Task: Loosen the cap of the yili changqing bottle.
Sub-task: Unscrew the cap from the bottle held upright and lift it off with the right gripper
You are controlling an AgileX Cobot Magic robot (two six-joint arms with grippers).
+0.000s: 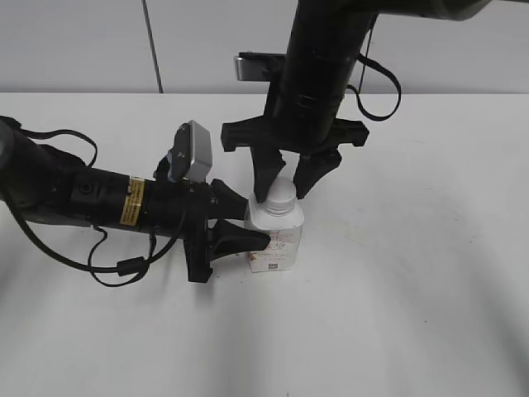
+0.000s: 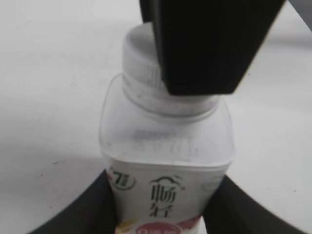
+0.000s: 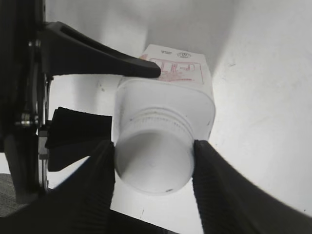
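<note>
The yili changqing bottle [image 1: 277, 240] stands upright on the white table, white with pink-red print. My left gripper [image 1: 240, 225] is shut on its body from the left; its label [image 2: 163, 195] sits between the two black fingers in the left wrist view. The white ribbed cap [image 1: 281, 193] is on the neck. My right gripper [image 1: 284, 188] comes down from above and is part open around the cap, one finger on each side. In the right wrist view the cap's flat top [image 3: 153, 163] sits between the ribbed fingers, with the bottle [image 3: 187, 85] below. In the left wrist view a right finger hides part of the cap [image 2: 139, 58].
The white table [image 1: 413, 289] stretches around the bottle. A grey wall runs behind the table's far edge. The left arm and its cables [image 1: 74, 198] lie across the left side of the table.
</note>
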